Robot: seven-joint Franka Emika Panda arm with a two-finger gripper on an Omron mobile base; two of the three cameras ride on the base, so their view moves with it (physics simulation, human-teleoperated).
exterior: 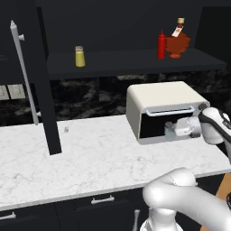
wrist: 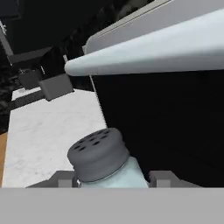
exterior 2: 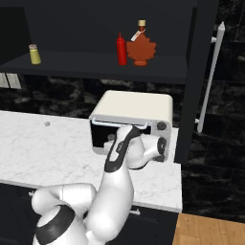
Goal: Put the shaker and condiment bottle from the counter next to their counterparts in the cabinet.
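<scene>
The pale shaker with its grey perforated cap stands between my gripper's two fingertips, which press against both of its sides. This happens low in front of the toaster oven's dark opening, where the gripper reaches in from the right above the counter. The red condiment bottle stands on the cabinet shelf right beside the squat brown bottle. A yellow shaker stands farther left on the same shelf.
A cream toaster oven sits on the counter's right part, under the shelf. The open cabinet door with its silver bar handle hangs over the counter at the left. A tiny grey object lies near the back wall.
</scene>
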